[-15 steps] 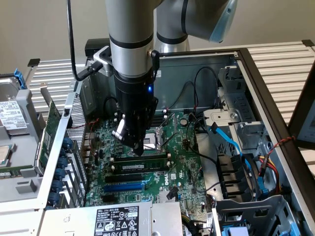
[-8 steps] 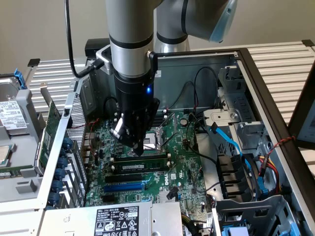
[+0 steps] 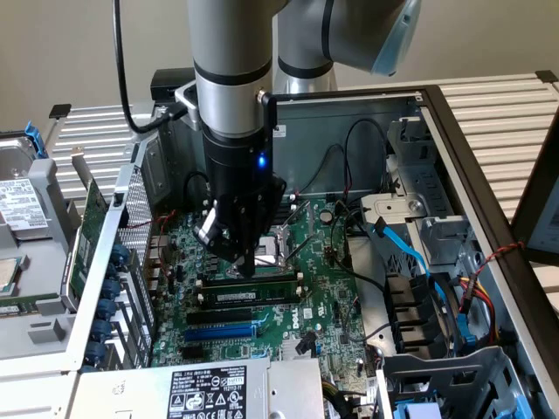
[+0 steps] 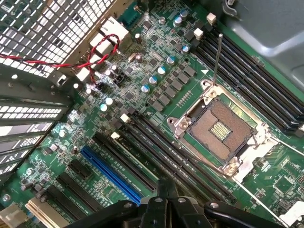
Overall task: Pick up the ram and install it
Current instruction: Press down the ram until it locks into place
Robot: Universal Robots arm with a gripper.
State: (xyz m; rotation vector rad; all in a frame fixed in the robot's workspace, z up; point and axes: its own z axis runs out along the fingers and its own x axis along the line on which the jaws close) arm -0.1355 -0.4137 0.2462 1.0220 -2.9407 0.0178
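One closed gripper (image 3: 247, 264) above ram (image 3: 249, 296).

A plain beige wall (image 3: 70, 44) stands behind a slatted tabletop (image 3: 498, 113).

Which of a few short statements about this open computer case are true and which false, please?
1. The fingers are spread wide. False: they are shut.
2. The CPU socket is bare, with no cooler on it. True.
3. The ram lies outside the case. False: it lies along the black slots on the motherboard.
4. A blue slot sits on the motherboard. True.
5. The red and black wire crosses the CPU socket. False: it runs by the metal grille.
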